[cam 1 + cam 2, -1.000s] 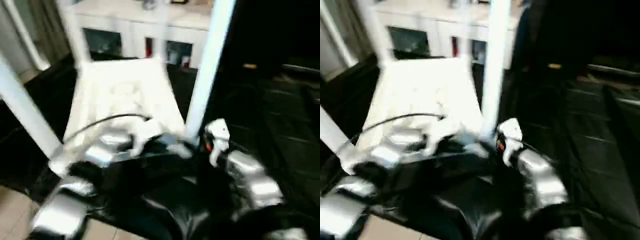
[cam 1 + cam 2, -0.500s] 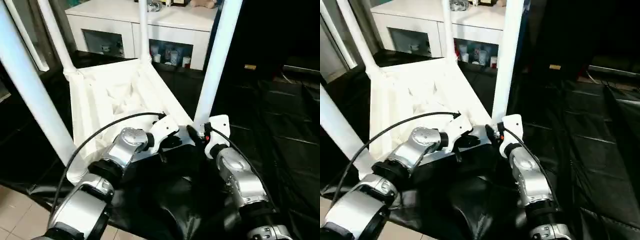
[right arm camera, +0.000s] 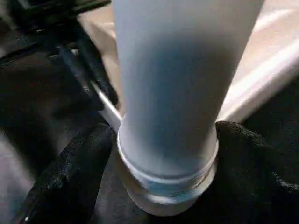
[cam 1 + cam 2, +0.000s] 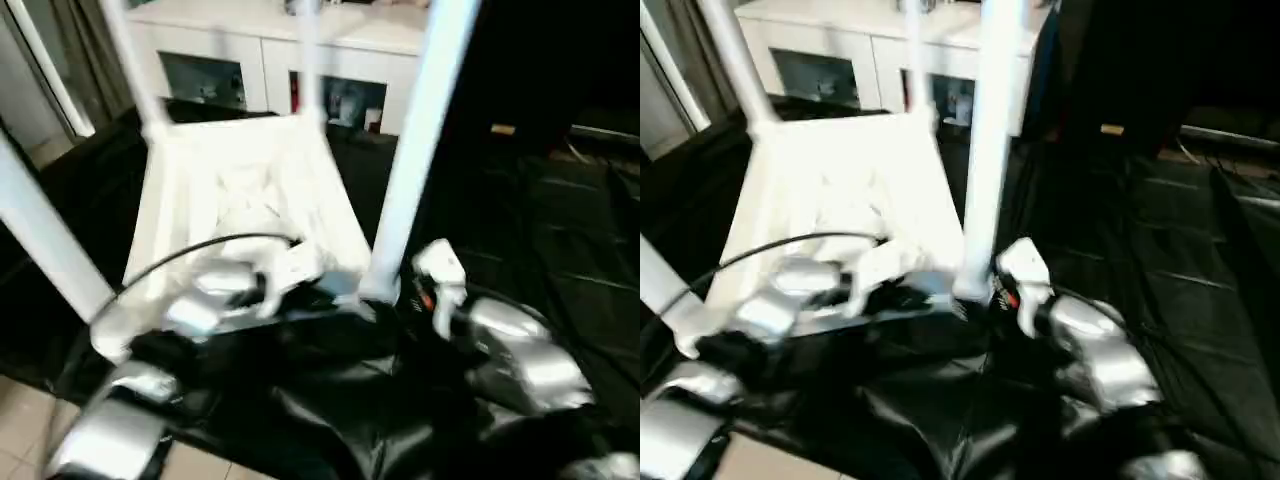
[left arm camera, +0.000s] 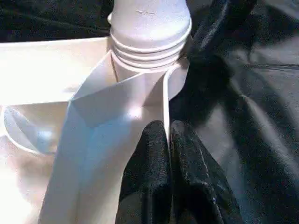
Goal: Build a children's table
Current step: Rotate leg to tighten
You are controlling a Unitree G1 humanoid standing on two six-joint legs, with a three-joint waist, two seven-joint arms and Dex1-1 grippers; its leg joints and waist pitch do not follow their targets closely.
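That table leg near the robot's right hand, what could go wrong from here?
The right gripper has its fingers apart on either side of the leg at its base, so if the leg isn't fully seated in its corner socket it might lean or work loose. The left gripper pinches only the thin rim of the tabletop, which could slip or shift on the black sheet.

Left gripper pinched tight, black fingers pressed flat together on a thin white rim. Left forearm reached forward from lower left. Right gripper spread wide, fingers standing either side of a white cylinder. Right forearm angled inward from lower right.
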